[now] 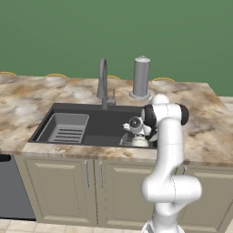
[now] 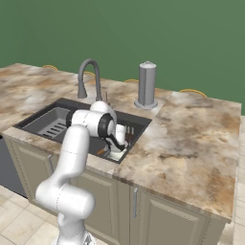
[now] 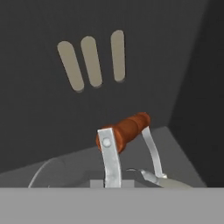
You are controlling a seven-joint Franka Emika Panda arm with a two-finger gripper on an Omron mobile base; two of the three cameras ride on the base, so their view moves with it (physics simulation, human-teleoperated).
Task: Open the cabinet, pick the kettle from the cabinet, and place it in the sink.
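Most of the task looks done: the kettle (image 1: 139,141) rests in the sink (image 1: 91,119), at its right end, its wooden grip (image 3: 124,129) free of the tool (image 1: 135,129). Left: move the tool away. Worktop (image 1: 200,123) around; no writing readable anywhere.

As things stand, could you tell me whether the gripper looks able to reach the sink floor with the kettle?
It already has: the kettle rests in the sink, its handle free of the gripper.
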